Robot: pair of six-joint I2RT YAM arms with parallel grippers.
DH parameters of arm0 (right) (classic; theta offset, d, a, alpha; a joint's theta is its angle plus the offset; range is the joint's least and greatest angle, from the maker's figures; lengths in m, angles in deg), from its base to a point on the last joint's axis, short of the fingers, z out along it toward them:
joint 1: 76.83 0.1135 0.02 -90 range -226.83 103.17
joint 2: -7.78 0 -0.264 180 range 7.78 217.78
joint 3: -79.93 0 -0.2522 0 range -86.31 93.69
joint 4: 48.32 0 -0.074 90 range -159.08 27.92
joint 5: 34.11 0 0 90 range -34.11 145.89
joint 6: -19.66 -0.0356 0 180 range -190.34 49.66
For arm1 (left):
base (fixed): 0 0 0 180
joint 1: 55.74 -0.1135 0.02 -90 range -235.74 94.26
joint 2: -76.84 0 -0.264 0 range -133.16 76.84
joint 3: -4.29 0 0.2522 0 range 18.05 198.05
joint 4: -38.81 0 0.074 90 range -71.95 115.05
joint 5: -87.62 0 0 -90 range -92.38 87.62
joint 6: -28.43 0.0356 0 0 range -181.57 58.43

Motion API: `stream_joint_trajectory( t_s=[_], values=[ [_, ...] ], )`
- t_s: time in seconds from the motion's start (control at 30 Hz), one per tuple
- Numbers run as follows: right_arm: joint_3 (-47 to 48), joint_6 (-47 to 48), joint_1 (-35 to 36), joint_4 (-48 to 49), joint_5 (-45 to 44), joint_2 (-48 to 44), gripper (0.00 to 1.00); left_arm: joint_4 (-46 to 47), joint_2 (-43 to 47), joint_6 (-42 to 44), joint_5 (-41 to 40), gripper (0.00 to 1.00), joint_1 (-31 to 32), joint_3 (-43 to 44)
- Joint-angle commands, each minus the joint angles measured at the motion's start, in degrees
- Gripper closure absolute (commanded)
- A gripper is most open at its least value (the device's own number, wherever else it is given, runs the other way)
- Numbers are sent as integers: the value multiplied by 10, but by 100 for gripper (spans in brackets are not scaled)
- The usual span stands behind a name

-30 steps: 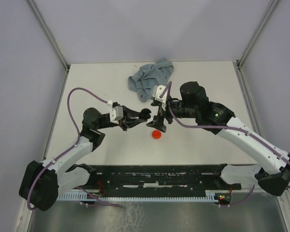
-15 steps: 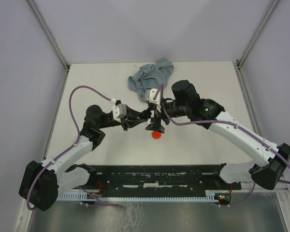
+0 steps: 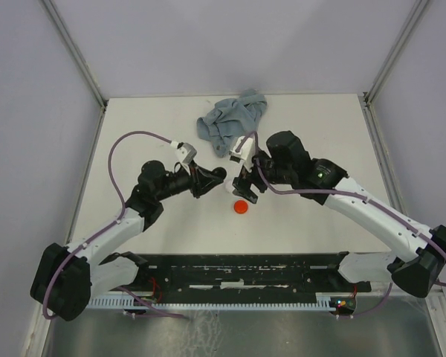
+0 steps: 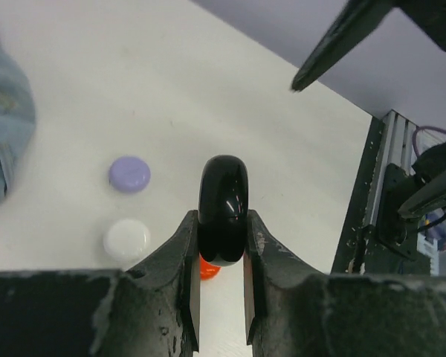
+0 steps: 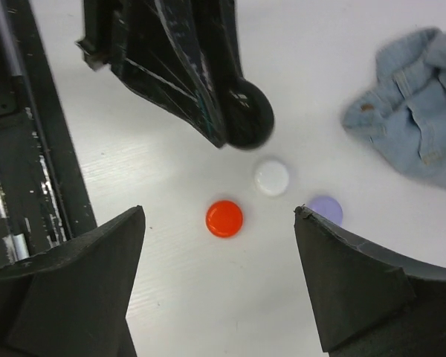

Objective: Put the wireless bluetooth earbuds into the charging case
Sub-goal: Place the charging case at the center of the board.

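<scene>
My left gripper [image 3: 217, 177] is shut on a glossy black round disc [image 4: 224, 201] and holds it on edge above the table. The disc also shows in the right wrist view [image 5: 249, 115]. My right gripper [image 3: 244, 188] is open and empty, hovering close to the right of the black disc, with a red disc [image 5: 224, 218] on the table between its jaws. A white disc [image 5: 272, 178] and a lilac disc [image 5: 325, 210] lie just beyond the red one. No tiny curved earbud pieces show in any view.
A crumpled blue denim cloth [image 3: 230, 119] lies at the back of the table, beyond the discs. A black rail [image 3: 245, 271] runs along the near edge. Grey walls enclose the sides and back.
My left gripper has moved down with the black disc and its wrist has tilted. My right gripper moved left, then back right, staying open over the red disc.
</scene>
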Motion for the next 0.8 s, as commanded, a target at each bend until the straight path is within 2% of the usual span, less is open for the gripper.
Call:
stream_joint_trajectory(
  t_s=[0.0, 0.13, 0.33, 0.6, 0.67, 0.77],
  values=[
    [-33, -69, -2, 16, -175, -23, 11, -117, -26, -126, -111, 97, -2, 3],
    [-73, -125, -3, 18, -257, -34, 11, -142, -83, -201, -126, 95, -2, -2],
    [-123, -149, -11, 14, -356, -61, 10, -186, -193, -254, -139, 96, -1, 32],
    [-156, -175, -54, 28, -370, -87, 9, -183, -342, -300, -84, 86, 7, 89],
    [-158, -178, -65, 25, -369, -89, 9, -190, -357, -305, -85, 76, 9, 98],
    [-162, -178, -83, 25, -372, -96, 9, -219, -358, -306, -121, 51, 9, 105]
  ],
)
